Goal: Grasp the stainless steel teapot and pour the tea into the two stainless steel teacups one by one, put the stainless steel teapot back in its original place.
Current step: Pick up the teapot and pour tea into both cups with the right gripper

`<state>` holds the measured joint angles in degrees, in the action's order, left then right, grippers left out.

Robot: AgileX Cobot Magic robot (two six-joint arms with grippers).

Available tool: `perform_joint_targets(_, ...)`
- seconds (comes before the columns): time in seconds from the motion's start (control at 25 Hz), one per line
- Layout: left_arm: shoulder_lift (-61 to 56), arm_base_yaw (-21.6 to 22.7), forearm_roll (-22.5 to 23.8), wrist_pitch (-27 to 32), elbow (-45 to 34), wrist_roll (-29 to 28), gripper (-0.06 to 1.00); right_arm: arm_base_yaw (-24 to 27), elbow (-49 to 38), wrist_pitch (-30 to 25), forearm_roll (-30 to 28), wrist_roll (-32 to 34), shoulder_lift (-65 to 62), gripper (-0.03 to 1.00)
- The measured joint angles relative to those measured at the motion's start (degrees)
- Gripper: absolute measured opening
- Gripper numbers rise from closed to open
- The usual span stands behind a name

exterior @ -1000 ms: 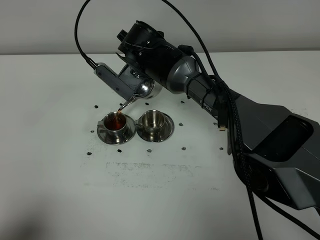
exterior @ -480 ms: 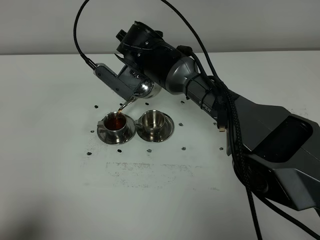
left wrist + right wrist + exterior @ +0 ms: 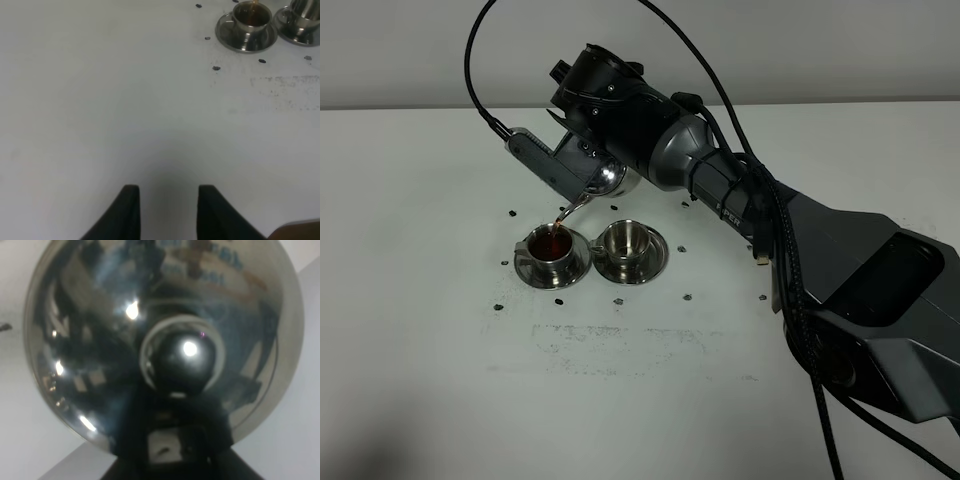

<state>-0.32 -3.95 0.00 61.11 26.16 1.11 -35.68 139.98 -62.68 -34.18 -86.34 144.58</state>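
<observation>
White tabletop (image 3: 420, 380) fills the high view, with a pale wall behind it and a ring of small black marks (image 3: 511, 213) around the work spot. The only writing we can read is on the right arm's (image 3: 840, 260) dark forearm: white letters ending in "PER" (image 3: 731, 209), the start hidden by a cable. A faint grey smudged patch (image 3: 620, 345) on the table looks like worn print, but we cannot read it.

Compared with the picture from a second ago, we find almost no change. The wrist sits a touch higher and farther left, the teapot is tipped just as it was, and the thin stream is still falling.

The right gripper (image 3: 575, 170) is clamped on the stainless steel teapot (image 3: 612, 178), which hangs tilted in the air under the wrist, well above the table. The exact spot of the grip is hidden. The right wrist view is filled by the domed lid and its round knob (image 3: 182, 357). The spout (image 3: 576, 206) points down and left, and the tea (image 3: 558, 220) runs from it into the left teacup (image 3: 552, 246), which holds dark reddish liquid. The right teacup (image 3: 627, 240) stands just beside it on its own saucer (image 3: 655, 258) and looks dry.

The left gripper (image 3: 167, 192) hovers over bare table with its fingers (image 3: 131, 200) apart, holding nothing, well away from the cups.
</observation>
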Motion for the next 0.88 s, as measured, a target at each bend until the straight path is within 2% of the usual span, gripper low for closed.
perform_joint_targets(0.56,0.0,0.0,0.0,0.0,0.0,0.0,0.29,0.06,0.0,-0.05,0.18,0.02,0.0,0.21)
perform_joint_targets(0.88,0.0,0.0,0.0,0.0,0.0,0.05,0.29,0.8,0.0,-0.36,5.48,0.02,-0.3,0.21)
